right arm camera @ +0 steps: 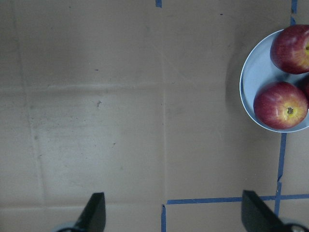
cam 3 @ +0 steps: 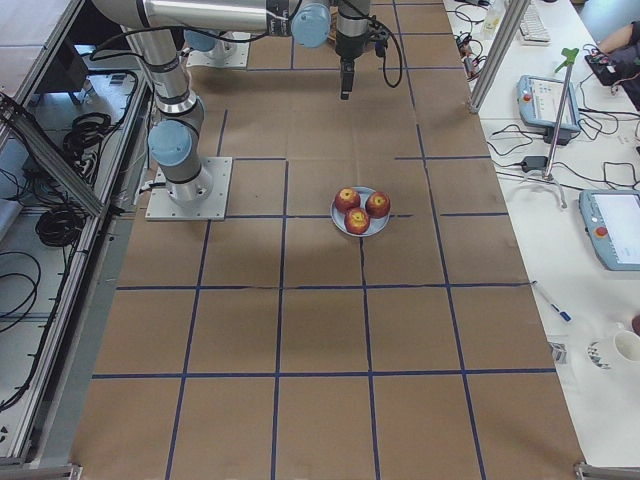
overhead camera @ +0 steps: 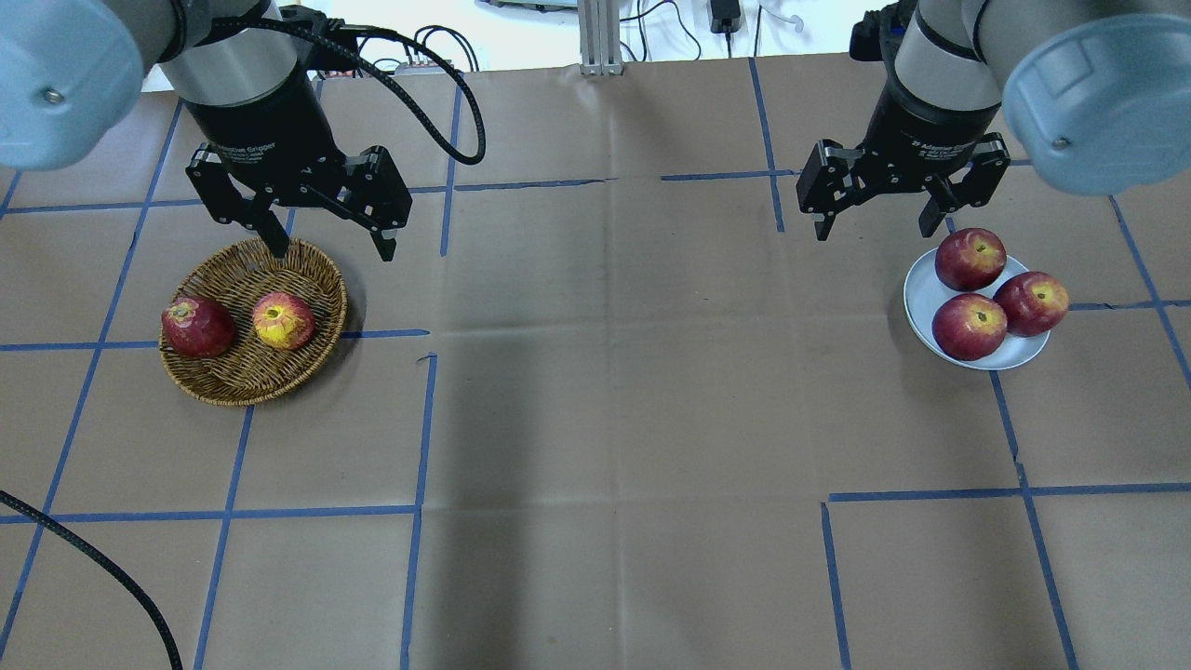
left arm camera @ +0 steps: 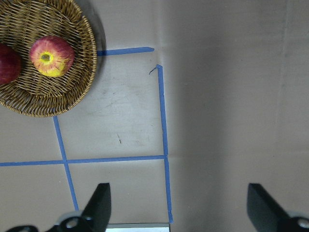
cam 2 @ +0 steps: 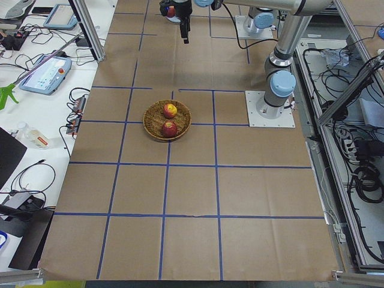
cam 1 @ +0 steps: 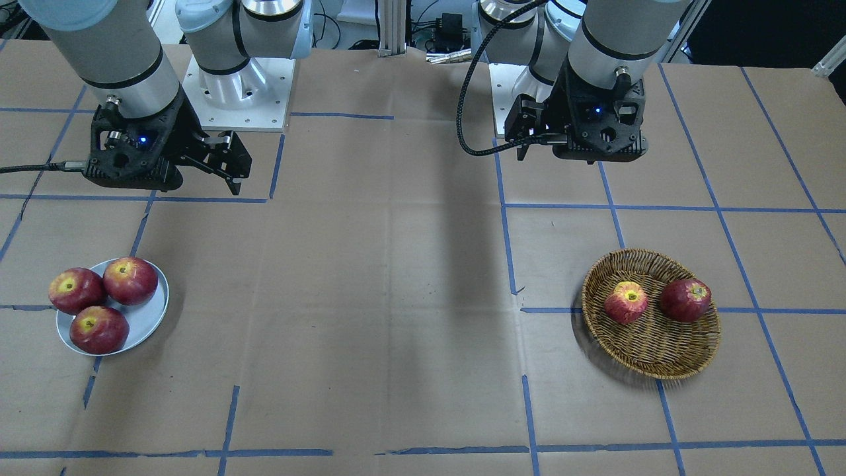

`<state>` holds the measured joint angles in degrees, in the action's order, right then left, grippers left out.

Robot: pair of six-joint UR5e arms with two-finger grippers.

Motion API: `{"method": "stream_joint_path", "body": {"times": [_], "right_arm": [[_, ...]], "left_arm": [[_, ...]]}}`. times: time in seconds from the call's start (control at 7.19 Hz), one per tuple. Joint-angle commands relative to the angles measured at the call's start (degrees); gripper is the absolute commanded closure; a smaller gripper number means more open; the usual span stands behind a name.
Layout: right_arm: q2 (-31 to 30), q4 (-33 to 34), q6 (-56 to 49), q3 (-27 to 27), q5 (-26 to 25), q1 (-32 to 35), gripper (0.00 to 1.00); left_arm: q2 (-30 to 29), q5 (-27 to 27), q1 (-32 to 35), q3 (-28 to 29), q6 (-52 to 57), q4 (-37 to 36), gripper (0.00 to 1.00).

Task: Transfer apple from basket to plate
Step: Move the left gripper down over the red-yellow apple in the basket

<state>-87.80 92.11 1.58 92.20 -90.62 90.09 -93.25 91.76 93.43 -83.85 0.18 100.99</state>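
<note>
Table (overhead camera: 595, 372): brown paper, blue tape grid.

Nearest the front-facing camera, on the robot's right side: plate (overhead camera: 924, 290), pale blue-grey, carrying three dark red apples (overhead camera: 969, 327) packed against one another. The outermost apple overhangs the plate's rim.

On the robot's left side, well apart from the plate: basket (overhead camera: 251, 377), round woven wicker. Two fruits inside, side by side, close together; whether they touch is not clear. The apple (overhead camera: 283, 321), pinkish-red with a broad yellow patch round the stem dimple, sits in the basket on the side toward the table's middle, stem end up. The dark red apple (overhead camera: 197, 327) lies on the outer side.

Farther back, toward the robot's bases: left gripper (overhead camera: 332, 251) hangs above the table by the basket's far rim, pointing down. Jaws spread wide, nothing between them. In the overhead view one fingertip overlaps the basket's edge. Its wrist camera sees the basket at the upper left corner.

Right gripper (overhead camera: 875, 231) hangs near the plate, on the side toward the table's middle, jaws likewise wide and empty.
</note>
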Motion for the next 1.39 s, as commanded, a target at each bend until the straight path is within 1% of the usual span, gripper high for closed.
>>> {"method": "stream_joint_path", "body": {"times": [0.0,0.7,0.97,1.11,1.25], "right_arm": [[-0.09,-0.09,-0.09,0.09,0.00,0.00,0.00],[-0.70,-0.09,-0.26,0.09,0.00,0.00,0.00],[-0.79,-0.09,-0.09,0.09,0.00,0.00,0.00],[-0.88,-0.09,0.00,0.00,0.09,0.00,0.00],[-1.14,-0.17,0.00,0.00,0.09,0.00,0.00]], "left_arm": [[0.61,0.09,-0.27,-0.09,0.17,-0.26,0.00],[0.79,0.17,-0.27,0.09,0.18,-0.09,0.00],[2.62,0.17,-0.27,0.96,0.26,0.35,0.00],[2.90,0.17,-0.36,2.01,0.26,3.40,0.00],[3.07,0.26,-0.36,2.20,0.26,3.51,0.00]]}}
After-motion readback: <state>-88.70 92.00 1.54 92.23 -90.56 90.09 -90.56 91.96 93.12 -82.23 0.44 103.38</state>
